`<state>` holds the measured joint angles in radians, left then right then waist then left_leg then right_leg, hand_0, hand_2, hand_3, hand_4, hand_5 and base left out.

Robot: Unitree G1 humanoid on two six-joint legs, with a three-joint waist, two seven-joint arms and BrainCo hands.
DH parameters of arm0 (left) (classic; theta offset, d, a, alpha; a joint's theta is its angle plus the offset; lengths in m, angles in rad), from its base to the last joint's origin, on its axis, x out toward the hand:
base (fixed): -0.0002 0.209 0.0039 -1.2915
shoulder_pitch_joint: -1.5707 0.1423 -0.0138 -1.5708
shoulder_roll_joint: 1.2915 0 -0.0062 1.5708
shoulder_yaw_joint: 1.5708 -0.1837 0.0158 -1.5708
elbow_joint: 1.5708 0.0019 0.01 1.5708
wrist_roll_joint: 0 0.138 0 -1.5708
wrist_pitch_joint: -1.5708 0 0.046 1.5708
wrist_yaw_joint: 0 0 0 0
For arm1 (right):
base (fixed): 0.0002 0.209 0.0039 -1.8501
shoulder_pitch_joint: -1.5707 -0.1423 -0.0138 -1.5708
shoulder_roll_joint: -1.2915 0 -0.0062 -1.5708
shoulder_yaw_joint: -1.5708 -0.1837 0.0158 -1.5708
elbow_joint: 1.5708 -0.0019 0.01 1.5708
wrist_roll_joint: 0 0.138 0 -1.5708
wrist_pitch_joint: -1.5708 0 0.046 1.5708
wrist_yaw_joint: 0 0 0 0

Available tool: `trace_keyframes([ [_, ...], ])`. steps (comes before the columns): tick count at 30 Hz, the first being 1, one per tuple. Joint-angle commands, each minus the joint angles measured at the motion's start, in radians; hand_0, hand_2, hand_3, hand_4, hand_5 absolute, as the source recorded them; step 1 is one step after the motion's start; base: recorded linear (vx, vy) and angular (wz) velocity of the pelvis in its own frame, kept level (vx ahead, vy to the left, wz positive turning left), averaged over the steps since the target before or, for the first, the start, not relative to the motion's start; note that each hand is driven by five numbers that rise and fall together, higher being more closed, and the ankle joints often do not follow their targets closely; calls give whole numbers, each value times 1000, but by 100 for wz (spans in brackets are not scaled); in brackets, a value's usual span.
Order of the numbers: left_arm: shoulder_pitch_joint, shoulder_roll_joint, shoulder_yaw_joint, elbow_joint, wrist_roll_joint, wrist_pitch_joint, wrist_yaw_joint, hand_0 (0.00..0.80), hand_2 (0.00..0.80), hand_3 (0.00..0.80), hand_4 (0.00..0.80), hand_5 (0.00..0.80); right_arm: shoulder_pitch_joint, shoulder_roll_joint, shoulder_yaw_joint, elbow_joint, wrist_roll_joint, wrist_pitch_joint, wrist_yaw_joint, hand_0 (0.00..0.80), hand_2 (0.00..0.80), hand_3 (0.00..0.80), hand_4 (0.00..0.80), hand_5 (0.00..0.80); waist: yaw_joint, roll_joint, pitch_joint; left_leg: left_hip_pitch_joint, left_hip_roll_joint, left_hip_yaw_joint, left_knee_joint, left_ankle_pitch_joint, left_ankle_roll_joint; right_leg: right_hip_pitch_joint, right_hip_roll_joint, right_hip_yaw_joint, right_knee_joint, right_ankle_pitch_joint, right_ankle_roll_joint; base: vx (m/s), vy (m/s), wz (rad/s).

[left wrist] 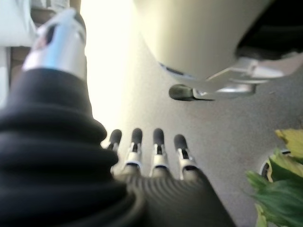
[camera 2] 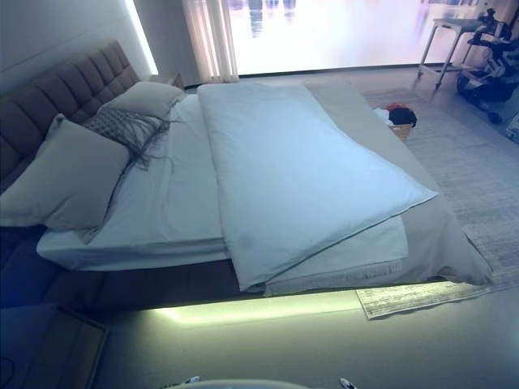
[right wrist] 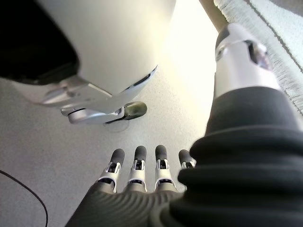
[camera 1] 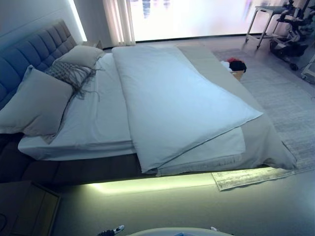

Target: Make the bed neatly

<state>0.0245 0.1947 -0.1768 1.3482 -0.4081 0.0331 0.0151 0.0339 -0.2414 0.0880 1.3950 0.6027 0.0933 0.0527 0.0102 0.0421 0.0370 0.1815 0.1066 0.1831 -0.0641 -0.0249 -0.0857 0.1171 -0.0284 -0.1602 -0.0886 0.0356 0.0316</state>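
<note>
Pale blue-white duvet (camera 1: 172, 103) lies skewed across the centre of the grey upholstered bed (camera 1: 268, 142), untouched because left hand (left wrist: 151, 151) and right hand (right wrist: 142, 165) hang relaxed, empty.

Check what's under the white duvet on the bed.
Under the white duvet a second white layer shows at its near edge, over a grey cover. Anything further beneath is hidden.

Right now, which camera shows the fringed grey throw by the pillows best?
The right eye view: the fringed grey throw lies between two pillows, tassels trailing onto the sheet. The left eye view shows it similarly; both wrist views do not show it.
</note>
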Motion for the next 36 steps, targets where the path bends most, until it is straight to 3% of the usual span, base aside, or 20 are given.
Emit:
trace_keyframes([
  [1,-55,0,14,57,-1,0,25,0,0,0,0,0,-74,35,-12,67,19,-17,-9,0,0,0,0,0,-31,-58,9,-57,-24,-29,118,-11,36,10,-19,26,30,-12,5,67,-136,-7],
  [5,-60,5,32,62,-23,-18,39,0,0,0,0,0,-87,23,2,55,4,-8,1,0,0,0,0,0,-28,-85,39,-198,-11,-50,436,35,43,-19,-26,25,93,-32,-40,53,-128,-21],
  [6,-58,4,40,59,-38,-25,38,0,0,0,0,0,-88,13,8,46,-18,0,-1,0,0,0,0,0,-16,-83,64,-288,-34,-83,532,84,39,-17,-25,40,117,-38,-52,95,-42,-41],
  [7,-57,3,43,58,-45,-24,38,0,0,0,0,0,-89,10,10,45,-23,3,-5,0,0,0,0,0,-11,-76,73,-313,-47,-96,527,95,37,-16,-19,49,124,-42,-51,150,27,-42],
  [8,-52,0,48,58,-59,-25,37,0,0,0,0,0,-91,5,11,46,-25,4,-10,0,0,0,0,0,-1,-62,87,-330,-70,-110,468,115,30,-5,-9,68,129,-50,-44,220,99,-42],
  [9,-42,-4,54,59,-68,-25,37,0,0,0,0,0,-96,-2,8,53,-32,4,-4,0,0,0,0,0,7,-48,98,-330,-69,-109,395,136,22,10,2,86,131,-62,-38,302,137,-42],
  [11,-26,-4,52,62,-75,-25,36,0,0,0,0,0,-104,-14,-4,64,-39,9,7,0,0,0,0,0,21,-16,98,-335,-28,-102,153,214,1,56,31,109,121,-96,-33,403,156,-43],
  [13,-14,-3,51,70,-81,-29,43,0,0,0,0,0,-100,-20,-8,66,-38,9,7,0,0,0,0,0,42,-15,101,-353,-11,-117,-7,272,-15,119,31,138,110,-129,-29,421,121,-37],
  [15,-2,-5,63,82,-82,-41,50,0,0,0,0,0,-87,-22,-11,69,-46,1,13,0,0,0,0,0,53,-17,97,-405,17,-120,-23,304,-33,164,27,142,112,-172,-27,373,119,-23],
  [17,10,-9,79,88,-72,-54,51,0,0,0,0,0,-74,-20,-19,73,-49,-4,21,0,0,0,0,0,55,-14,90,-402,48,-94,-23,330,-44,196,16,136,117,-207,-20,396,194,-28],
  [20,15,-9,90,91,-60,-54,56,0,0,0,0,0,-71,-13,-30,94,-45,-15,13,0,0,0,0,0,54,-14,71,-369,57,-52,-23,263,-31,224,-30,118,135,-224,6,411,234,-39],
  [24,6,11,87,83,-55,-63,64,0,0,0,0,0,-65,-1,-44,100,-48,-12,26,0,0,0,0,0,56,-12,36,-311,36,-63,-20,230,-2,244,-73,112,165,-241,33,484,282,-13],
  [28,-29,37,67,68,-43,-46,80,0,0,0,0,0,-80,31,-35,76,6,-30,16,0,0,0,0,0,65,-30,5,-271,-13,-69,-3,172,51,213,-142,72,208,-169,76,378,263,6],
  [31,-48,54,57,67,-26,-39,69,0,0,0,0,0,-91,45,-25,37,33,-40,20,0,0,0,0,0,68,-49,-3,-296,-47,-65,50,140,82,189,-162,81,272,-115,93,263,182,26],
  [34,-65,68,40,60,-14,-32,64,0,0,0,0,0,-87,50,-16,13,47,-45,16,0,0,0,0,0,61,-57,-5,-308,-81,-61,81,110,118,112,-188,97,433,-3,102,226,141,24],
  [36,-64,75,39,56,0,-26,60,0,0,0,0,0,-84,45,-18,9,47,-39,16,0,0,0,0,0,47,-52,2,-286,-86,-52,78,99,124,26,-185,104,469,38,94,230,75,19],
])
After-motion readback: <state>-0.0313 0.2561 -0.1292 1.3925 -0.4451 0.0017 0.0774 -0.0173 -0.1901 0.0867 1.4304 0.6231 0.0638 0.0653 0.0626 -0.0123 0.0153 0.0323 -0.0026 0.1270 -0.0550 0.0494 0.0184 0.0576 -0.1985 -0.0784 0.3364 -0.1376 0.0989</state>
